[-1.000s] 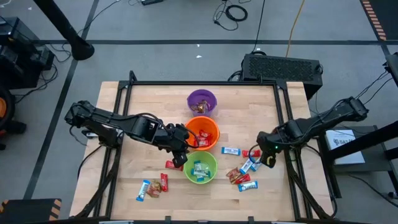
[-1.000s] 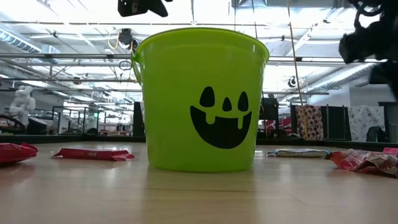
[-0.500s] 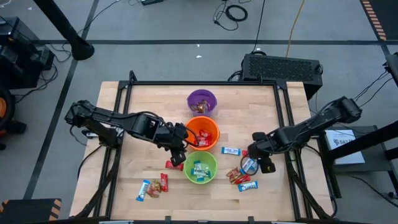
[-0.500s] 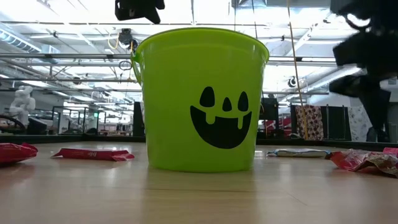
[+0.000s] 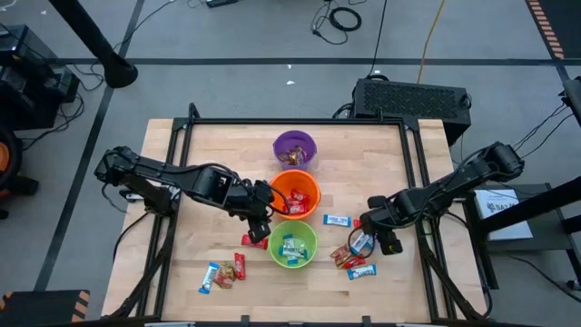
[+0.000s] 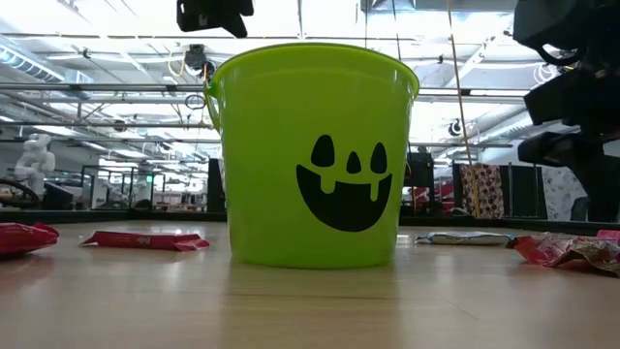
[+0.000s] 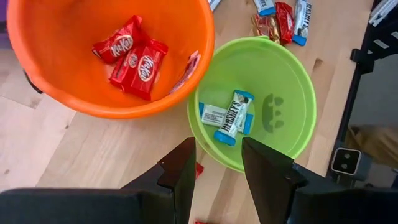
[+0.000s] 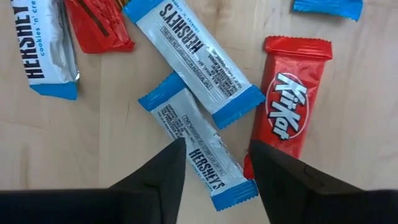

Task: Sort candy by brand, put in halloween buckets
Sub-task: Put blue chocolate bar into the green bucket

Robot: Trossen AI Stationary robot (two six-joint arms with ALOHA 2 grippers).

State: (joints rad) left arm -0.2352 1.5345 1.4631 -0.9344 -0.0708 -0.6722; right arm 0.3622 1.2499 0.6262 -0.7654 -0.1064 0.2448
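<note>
Three buckets stand in a row down the table's middle: purple (image 5: 278, 145) farthest, orange (image 5: 276, 193), green (image 5: 271, 247) nearest. Red candy bars (image 7: 132, 59) lie in the orange bucket and blue-and-white ones (image 7: 229, 117) in the green. My left gripper (image 7: 217, 168) hovers open above the table just left of the orange and green buckets, with nothing in it. My right gripper (image 8: 214, 168) points down, open, over the loose candy on the right. Its fingers stand on either side of one blue-and-white bar (image 8: 199, 149) that lies flat on the table, near that bar's end.
Around that bar lie another blue-and-white bar (image 8: 193, 59) and a red bar (image 8: 289, 99). One blue-and-white bar (image 5: 338, 219) lies alone right of the orange bucket. More candy (image 5: 251, 240) sits near the front left (image 5: 222, 272) and beside the green bucket.
My right gripper has sunk toward the table and shifted toward the table's left, onto the candy pile on the right, while its wrist rolled. My left gripper has stayed left of the buckets.
</note>
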